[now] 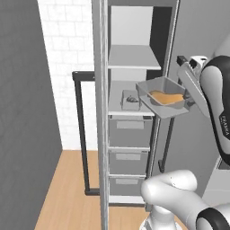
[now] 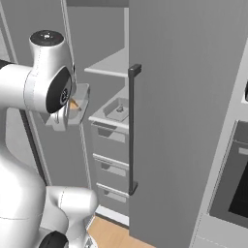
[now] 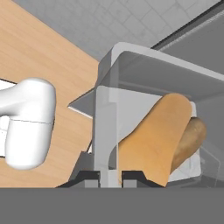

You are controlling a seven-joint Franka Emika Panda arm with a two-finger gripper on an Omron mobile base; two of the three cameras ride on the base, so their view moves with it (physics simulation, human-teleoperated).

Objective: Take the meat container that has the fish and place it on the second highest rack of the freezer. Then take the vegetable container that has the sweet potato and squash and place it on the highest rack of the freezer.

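Arm raised, forearm reaching forward; gripper (image 3: 109, 177) clamped shut, slanting down.

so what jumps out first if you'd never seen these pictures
The tray of orange food held up in the air by the gripper, whose jaws pinch its near wall, just outside the open freezer. Behind it, the tray with the fish already sits on the lower of the two pale shelves, while the top shelf above it waits bare.
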